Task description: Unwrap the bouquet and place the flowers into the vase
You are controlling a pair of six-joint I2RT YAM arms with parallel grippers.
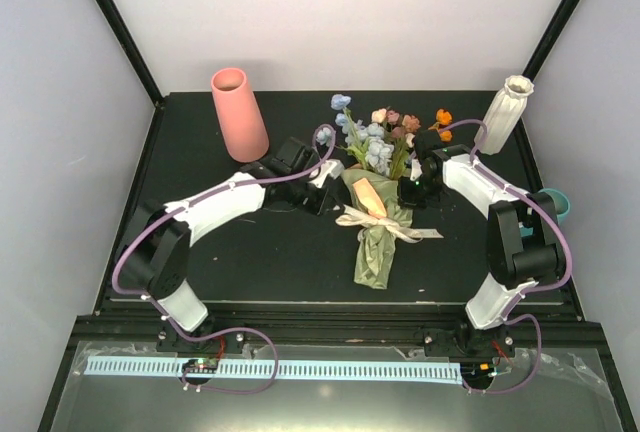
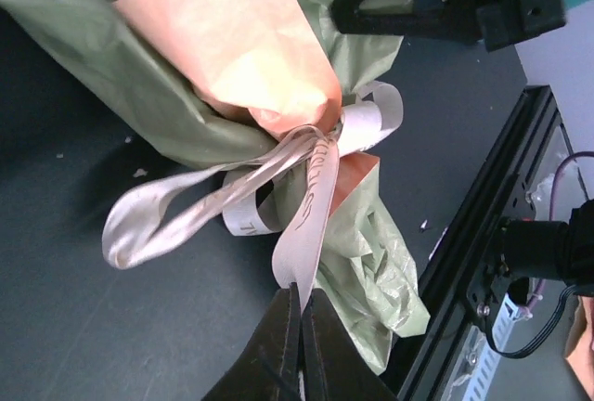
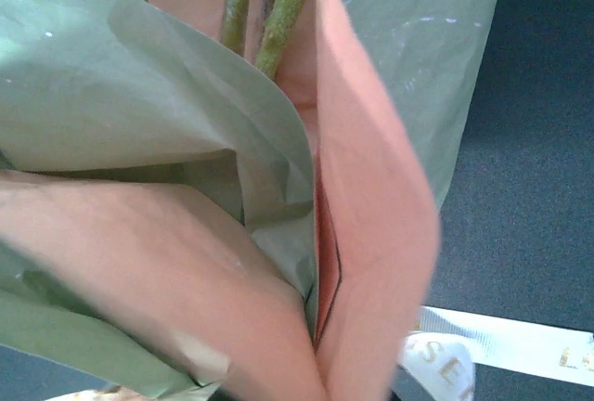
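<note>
Black table (image 1: 250, 252): left end effector (image 2: 299, 291) pinches ribbon (image 2: 311, 206); right end effector (image 1: 410, 190) closed beside bouquet (image 1: 375, 257).

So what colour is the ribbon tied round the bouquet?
The ribbon is shiny cream-white, clearest in the left wrist view.

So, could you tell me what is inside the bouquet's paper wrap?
Green flower stems run down inside the paper; their lower ends are hidden by its folds.
</note>
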